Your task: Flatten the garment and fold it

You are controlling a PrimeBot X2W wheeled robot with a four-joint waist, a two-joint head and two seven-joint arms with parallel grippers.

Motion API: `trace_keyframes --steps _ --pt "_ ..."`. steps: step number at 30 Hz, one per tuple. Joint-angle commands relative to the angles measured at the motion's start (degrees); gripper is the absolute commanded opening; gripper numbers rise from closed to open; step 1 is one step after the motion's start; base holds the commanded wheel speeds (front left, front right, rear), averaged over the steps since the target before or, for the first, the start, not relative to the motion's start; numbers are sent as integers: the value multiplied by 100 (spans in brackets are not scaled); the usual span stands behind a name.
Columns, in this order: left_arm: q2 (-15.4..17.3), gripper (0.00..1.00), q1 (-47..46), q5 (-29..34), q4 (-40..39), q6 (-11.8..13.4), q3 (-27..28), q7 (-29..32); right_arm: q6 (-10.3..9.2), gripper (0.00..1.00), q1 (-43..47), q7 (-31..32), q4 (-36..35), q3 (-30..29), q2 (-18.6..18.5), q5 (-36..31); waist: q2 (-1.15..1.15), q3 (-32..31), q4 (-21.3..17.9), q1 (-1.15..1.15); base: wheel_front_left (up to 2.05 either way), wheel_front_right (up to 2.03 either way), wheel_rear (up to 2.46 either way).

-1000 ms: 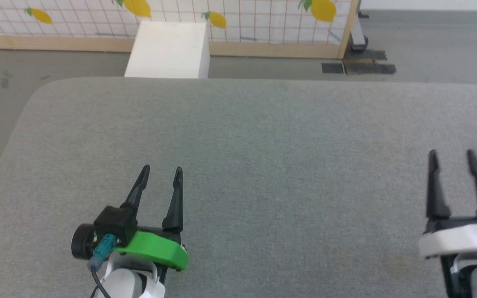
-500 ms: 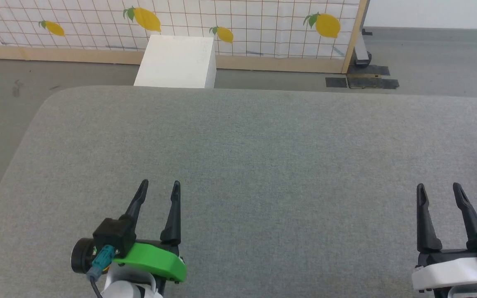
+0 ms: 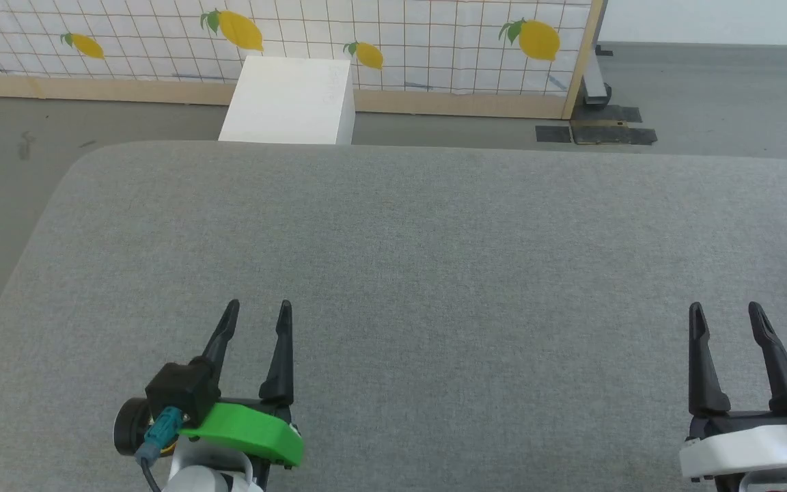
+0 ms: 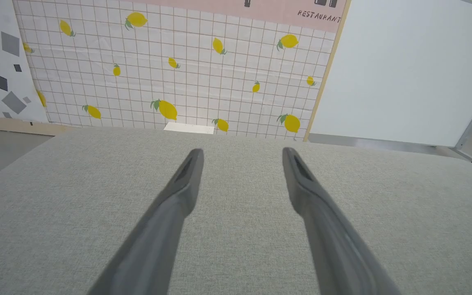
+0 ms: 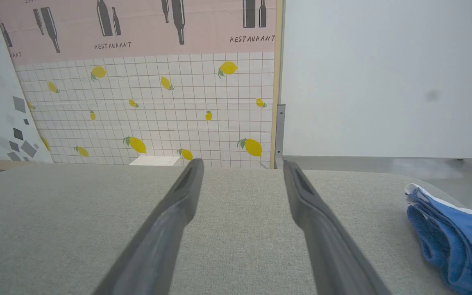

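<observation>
The garment [image 5: 459, 237], bright blue fabric with a white edge, lies bunched at the right edge of the right wrist view, on the grey table [image 3: 434, 239] to the right of my right gripper [image 5: 242, 166]. In the head view my right gripper [image 3: 725, 313] stands open at the lower right with nothing between its fingers. My left gripper [image 3: 255, 311] is open at the lower left over bare table, and its fingers [image 4: 187, 180] are spread apart in the left wrist view.
A white box [image 3: 287, 102] stands on the floor just beyond the table's far edge. Behind it runs a lemon-print tiled panel [image 3: 400, 34] in a wooden frame. The table's left corner is rounded [image 3: 86, 160].
The head camera tilted up a little a second ago, shifting the whole picture down. Since then both grippers stay open and nearly still; the left has drifted slightly left.
</observation>
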Motion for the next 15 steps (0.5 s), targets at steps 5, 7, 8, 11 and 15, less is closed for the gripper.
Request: trace_keyframes --steps 5,7,8,11,15 --pt "-27 100 84 -27 -30 3 28 -22 -9 100 19 -33 -40 48 16 61 0 4 -11 0 0 0 0" --pt "0 0 9 -5 -22 1 26 2 0 0 1 3 -11 43 0 43 0 3 -10 0 0 0 0" --pt "4 0 6 -6 -20 0 24 8 0 0 1 3 -9 40 -2 41 0 3 -11 0 0 0 0" --pt "7 0 4 -4 -20 1 24 9 0 0 0 6 -9 42 -2 41 0 3 -12 0 0 0 0" --pt "8 0 5 -4 -20 0 26 10 0 0 0 7 -8 43 -2 40 0 2 -13 0 0 0 0"
